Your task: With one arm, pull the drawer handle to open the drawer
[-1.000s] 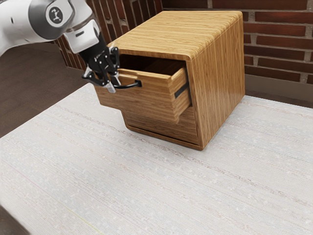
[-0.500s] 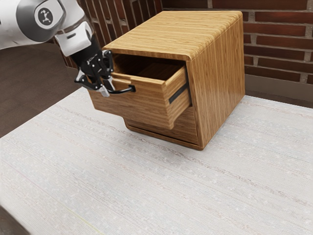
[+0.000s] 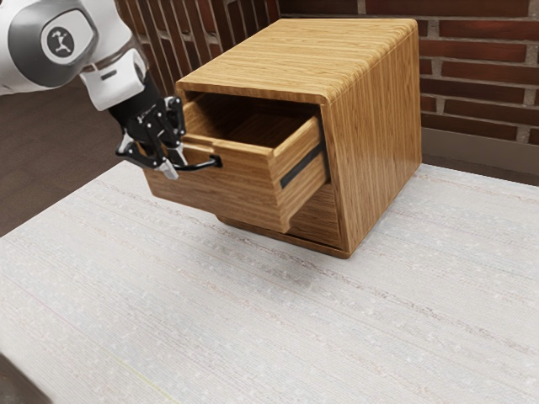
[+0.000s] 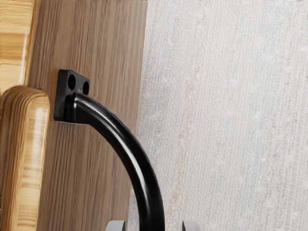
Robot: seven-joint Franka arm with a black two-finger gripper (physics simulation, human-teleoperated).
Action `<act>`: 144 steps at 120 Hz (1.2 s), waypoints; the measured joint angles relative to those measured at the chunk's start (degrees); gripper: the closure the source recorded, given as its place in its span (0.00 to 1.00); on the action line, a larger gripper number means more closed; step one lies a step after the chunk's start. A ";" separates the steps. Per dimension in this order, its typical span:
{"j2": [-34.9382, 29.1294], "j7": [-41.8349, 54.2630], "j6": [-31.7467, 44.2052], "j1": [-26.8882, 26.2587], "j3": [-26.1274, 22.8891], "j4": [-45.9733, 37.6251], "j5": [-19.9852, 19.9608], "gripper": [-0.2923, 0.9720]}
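Observation:
A light wooden cabinet (image 3: 370,109) stands on the table, and its upper drawer (image 3: 244,181) is pulled well out toward the exterior view's left. A curved black handle (image 3: 200,164) is fixed to the drawer front. My black gripper (image 3: 160,160) is shut on that handle around its middle. In the wrist view the black handle (image 4: 130,154) arcs from its mounting plate on the drawer front (image 4: 91,48) down to my hand, with two grey fingertips (image 4: 115,225) on either side of it.
The pale wood-grain table (image 3: 253,320) stretches wide in front of the cabinet. A red brick wall (image 3: 480,76) runs behind it. A lower drawer (image 3: 316,223) sits shut under the open one.
The drawer has slid further out toward the exterior view's left, pulled by my gripper, which has moved left and stayed shut on the handle.

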 joint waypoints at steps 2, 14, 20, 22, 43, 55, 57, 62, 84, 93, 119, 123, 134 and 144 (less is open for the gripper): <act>-0.28 0.00 0.11 -0.09 0.09 -0.34 -0.01 0.72; -1.74 -0.03 0.76 -0.64 0.60 -2.23 -0.08 0.72; -2.35 -0.04 1.12 -0.99 0.92 -3.21 -0.12 0.72; -2.56 -0.04 1.24 -1.05 0.98 -3.61 -0.13 0.71; -5.46 -0.08 2.39 -1.24 1.49 -7.35 -0.18 0.71; -7.17 -0.10 2.86 -0.85 1.57 -9.30 -0.24 0.71; -7.44 -0.11 2.95 -0.80 1.58 -9.68 -0.25 0.71; -8.09 -0.12 3.15 -0.74 1.72 -10.54 -0.34 0.71; -10.18 -0.15 3.90 -0.48 1.97 -13.00 -0.70 0.72; -11.10 -0.16 4.06 -0.46 2.02 -13.51 -0.75 0.72; -14.31 -0.18 4.15 -0.58 2.51 -14.50 -1.07 0.70; -15.26 -0.18 4.06 -0.97 2.61 -14.60 -1.10 0.67; -18.27 -0.17 3.46 -1.35 2.80 -14.53 -1.42 0.53; -21.02 -0.17 2.50 -1.37 2.78 -14.25 -1.69 0.43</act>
